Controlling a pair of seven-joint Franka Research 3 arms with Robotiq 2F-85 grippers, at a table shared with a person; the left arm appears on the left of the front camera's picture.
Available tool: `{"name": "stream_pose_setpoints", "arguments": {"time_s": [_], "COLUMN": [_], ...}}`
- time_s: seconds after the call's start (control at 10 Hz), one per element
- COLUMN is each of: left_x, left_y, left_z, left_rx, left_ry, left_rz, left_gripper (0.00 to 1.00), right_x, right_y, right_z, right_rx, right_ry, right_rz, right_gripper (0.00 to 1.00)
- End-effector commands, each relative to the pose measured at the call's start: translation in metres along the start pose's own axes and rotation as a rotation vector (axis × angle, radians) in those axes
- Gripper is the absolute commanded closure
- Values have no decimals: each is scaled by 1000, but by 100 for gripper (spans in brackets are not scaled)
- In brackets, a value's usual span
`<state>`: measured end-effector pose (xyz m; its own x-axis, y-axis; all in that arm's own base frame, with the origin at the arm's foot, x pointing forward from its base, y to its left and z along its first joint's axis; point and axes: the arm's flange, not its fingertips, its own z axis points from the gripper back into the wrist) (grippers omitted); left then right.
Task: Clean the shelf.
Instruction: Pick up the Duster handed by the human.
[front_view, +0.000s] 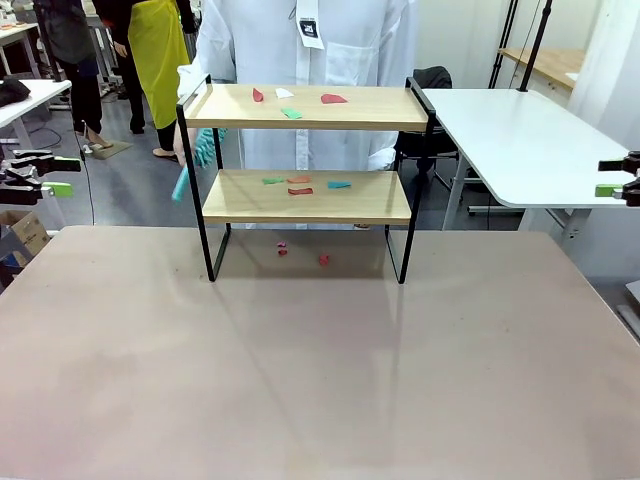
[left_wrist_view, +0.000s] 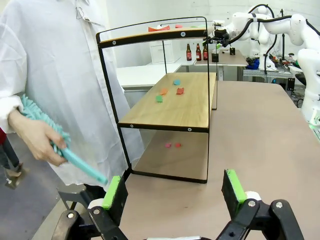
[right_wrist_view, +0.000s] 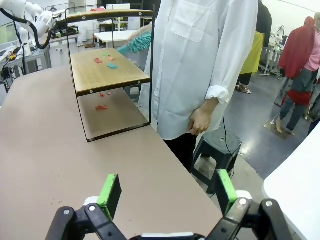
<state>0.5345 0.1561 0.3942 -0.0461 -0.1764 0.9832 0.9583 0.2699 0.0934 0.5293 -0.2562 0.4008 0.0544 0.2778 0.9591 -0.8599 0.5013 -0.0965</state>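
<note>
The shelf stands at the far middle of the beige table, with two wooden boards in a black frame. Small coloured paper scraps lie on both boards, and a few red bits sit on the table under it. Behind it a person in a white coat holds a teal duster low beside the shelf's left end. My left gripper hangs open off the table's left side, my right gripper open off the right. The left wrist view has the left gripper facing the shelf and duster. The right gripper faces the shelf end-on.
A white table stands at the far right. A dark stool sits by the person's legs near the beige table's edge. Other people stand farther back on the left. The beige tabletop in front of the shelf is bare.
</note>
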Motion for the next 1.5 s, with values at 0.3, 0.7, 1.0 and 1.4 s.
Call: {"name": "stream_pose_setpoints", "arguments": {"time_s": [0.3,0.7,1.0,1.4], "left_x": [2,2,2,2], "left_y": [0,0,0,0], "left_z": [0,0,0,0], "left_rx": [-8,-8,-8,-8], "left_ry": [-5,-5,-5,-5], "left_rz": [-4,-4,-4,-4], "left_gripper": [0,0,0,0], "right_x": [6,6,6,6], "right_y": [1,1,1,1], "right_z": [-2,-2,-2,-2], "right_rx": [-10,-10,-10,-10], "right_ry": [13,13,13,13], "right_rz": [-11,-11,-11,-11], "right_gripper": [0,0,0,0]}}
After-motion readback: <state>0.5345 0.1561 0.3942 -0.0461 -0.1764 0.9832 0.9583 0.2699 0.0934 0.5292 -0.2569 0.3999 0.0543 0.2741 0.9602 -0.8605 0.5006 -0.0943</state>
